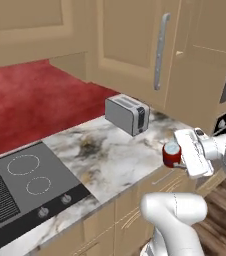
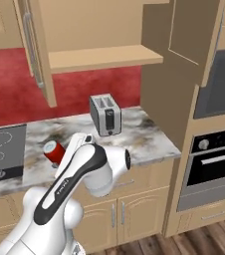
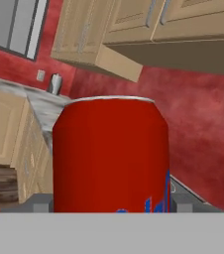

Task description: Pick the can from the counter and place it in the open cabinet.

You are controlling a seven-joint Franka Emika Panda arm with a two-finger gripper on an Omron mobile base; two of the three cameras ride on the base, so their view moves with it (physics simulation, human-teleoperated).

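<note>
Open air is seen above the toaster (image 2: 105,115) up to the cabinet (image 2: 104,58) shelf, flanked by its open door (image 2: 35,50).

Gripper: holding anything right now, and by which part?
Yes. The gripper holds the red can by its side wall, a finger on either side of the body; the silver top is free.

From the hand camera the can (image 3: 110,154) blocks most of my sight; its base is cut off at the bottom, and I can just see the fingers beside it. In the right base view my own gripper hides the right side of the can (image 2: 52,151), and the cooktop (image 2: 2,152) left of it runs off the edge. Left of the can (image 1: 172,154), the cooktop (image 1: 25,187) is cropped too. The gripper (image 1: 187,155) fingers are discernible.
</note>
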